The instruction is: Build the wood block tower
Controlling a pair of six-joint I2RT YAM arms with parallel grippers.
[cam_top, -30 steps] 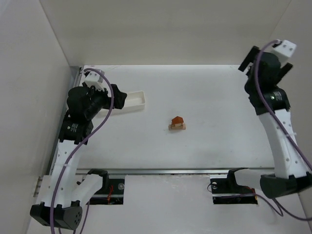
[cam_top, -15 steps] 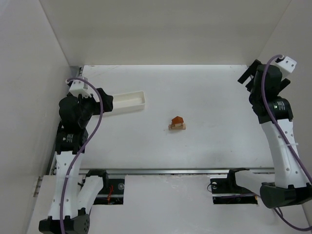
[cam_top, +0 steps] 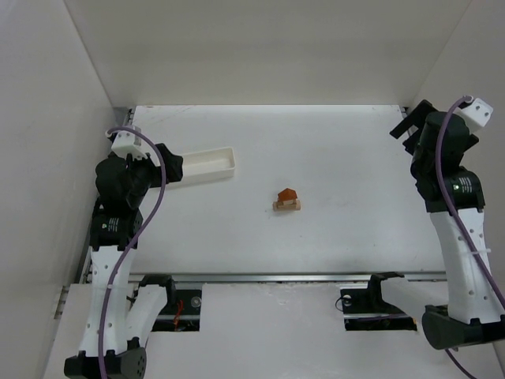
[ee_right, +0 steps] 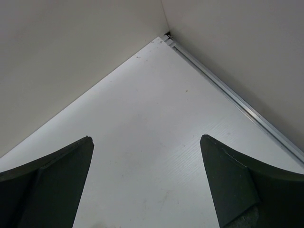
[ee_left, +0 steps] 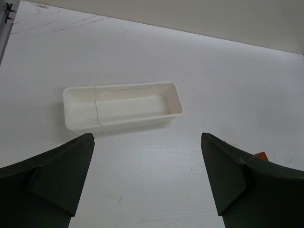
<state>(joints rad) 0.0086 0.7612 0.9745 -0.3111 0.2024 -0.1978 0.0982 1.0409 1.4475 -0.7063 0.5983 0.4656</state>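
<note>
The wood block tower (cam_top: 286,200) stands mid-table: an orange-red wedge on top of light tan blocks. My left gripper (cam_top: 173,166) hovers at the left, over the near end of the white tray, far from the tower. In the left wrist view this gripper (ee_left: 147,137) is open and holds nothing, and a sliver of the orange wedge (ee_left: 261,155) peeks past the right finger. At the far right edge my right gripper (cam_top: 409,125) is raised and well away from the tower. The right wrist view shows it (ee_right: 146,138) open and empty above bare table; the tower is out of that view.
A long white tray (cam_top: 211,174) lies at the back left; in the left wrist view the tray (ee_left: 133,122) holds nothing and has a divider near one end. Enclosure walls surround the table, with a metal rail (ee_right: 228,92) along the far right corner.
The left arm drew back toward the left wall early on and has since held still. The right arm has moved lower in the top view. The tower has not moved.
</note>
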